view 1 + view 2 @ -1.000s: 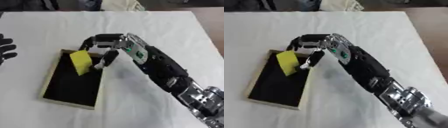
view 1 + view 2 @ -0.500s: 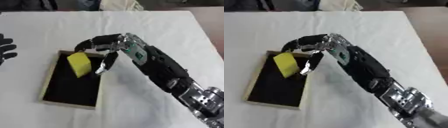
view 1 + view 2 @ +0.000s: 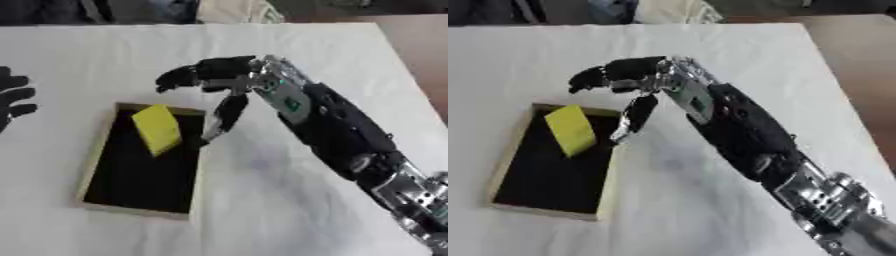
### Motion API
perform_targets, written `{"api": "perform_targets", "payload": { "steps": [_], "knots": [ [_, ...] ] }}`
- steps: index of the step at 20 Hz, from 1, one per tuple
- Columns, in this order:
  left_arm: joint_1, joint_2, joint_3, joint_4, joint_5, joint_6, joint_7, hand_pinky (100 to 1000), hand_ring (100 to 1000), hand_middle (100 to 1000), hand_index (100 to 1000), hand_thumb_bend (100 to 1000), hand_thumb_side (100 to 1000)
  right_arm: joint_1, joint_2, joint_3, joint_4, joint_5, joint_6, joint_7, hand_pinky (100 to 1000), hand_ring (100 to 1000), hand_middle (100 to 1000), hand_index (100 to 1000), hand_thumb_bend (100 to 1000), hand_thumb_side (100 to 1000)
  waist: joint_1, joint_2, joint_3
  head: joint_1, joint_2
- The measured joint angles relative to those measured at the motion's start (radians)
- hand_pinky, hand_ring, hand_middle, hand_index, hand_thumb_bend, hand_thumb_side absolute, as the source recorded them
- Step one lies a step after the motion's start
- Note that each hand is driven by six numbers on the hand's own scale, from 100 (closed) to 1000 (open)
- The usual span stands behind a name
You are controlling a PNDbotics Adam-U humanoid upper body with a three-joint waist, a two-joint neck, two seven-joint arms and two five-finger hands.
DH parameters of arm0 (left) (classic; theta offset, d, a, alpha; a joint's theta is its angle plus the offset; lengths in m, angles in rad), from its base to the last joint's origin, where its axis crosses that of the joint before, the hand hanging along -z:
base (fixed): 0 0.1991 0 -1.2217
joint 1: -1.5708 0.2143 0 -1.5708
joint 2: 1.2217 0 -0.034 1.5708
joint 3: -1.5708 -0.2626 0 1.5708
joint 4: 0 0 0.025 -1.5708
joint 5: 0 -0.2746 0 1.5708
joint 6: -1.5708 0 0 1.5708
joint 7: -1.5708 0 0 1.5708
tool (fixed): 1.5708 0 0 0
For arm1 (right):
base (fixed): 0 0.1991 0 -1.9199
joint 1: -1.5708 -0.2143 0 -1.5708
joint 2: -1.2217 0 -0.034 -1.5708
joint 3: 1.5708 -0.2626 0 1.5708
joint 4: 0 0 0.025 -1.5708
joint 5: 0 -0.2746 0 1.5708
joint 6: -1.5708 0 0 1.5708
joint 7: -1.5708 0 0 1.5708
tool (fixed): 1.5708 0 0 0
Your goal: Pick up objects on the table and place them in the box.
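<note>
A yellow block (image 3: 157, 128) lies tilted in the far end of the shallow box (image 3: 96, 160), which has a black floor and a pale rim. My right hand (image 3: 210, 76) hovers above the box's far right corner, open, with its fingers spread toward the left and its thumb (image 3: 221, 117) pointing down beside the block. No finger touches the block. My left hand (image 3: 12, 98) hovers open at the left edge of the left eye view, fingers up.
A white cloth (image 3: 262, 190) covers the table. The table's right edge (image 3: 411, 75) runs along a brown floor. Dark and pale things sit beyond the far edge (image 3: 219, 10). My right forearm (image 3: 350, 140) crosses the table's right half.
My right hand has let go of the yellow block and lifted away from it, fingers spreading. The block now lies in the box on its own.
</note>
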Motion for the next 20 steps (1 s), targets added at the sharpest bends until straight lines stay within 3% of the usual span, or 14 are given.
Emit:
{"api": "perform_targets", "payload": {
  "steps": [5,10,16,20],
  "knots": [
    [0.006,0.000,0.012,0.000,0.000,-0.003,0.022,810,827,782,901,377,651,0.078,-0.098,-0.050,-0.160,-0.143,0.057,-0.048,840,835,907,991,496,536,0.001,-0.001,-0.028,0.024,0.000],
    [0.008,0.000,0.020,0.000,-0.004,-0.002,0.046,810,830,785,901,379,652,0.212,-0.162,-0.162,-0.331,-0.297,0.159,-0.180,804,802,871,978,418,460,0.002,0.002,-0.051,0.052,-0.007],
    [0.010,0.000,0.029,0.003,-0.008,-0.005,0.069,810,838,793,902,379,648,0.358,-0.163,-0.287,-0.488,-0.433,0.262,-0.346,780,781,852,987,360,419,0.010,0.009,-0.075,0.092,-0.015],
    [0.017,0.000,0.034,0.005,-0.008,-0.010,0.082,808,838,794,901,378,644,0.443,-0.114,-0.351,-0.565,-0.488,0.303,-0.437,770,772,844,988,322,421,0.012,0.012,-0.086,0.122,-0.019]
  ]
}}
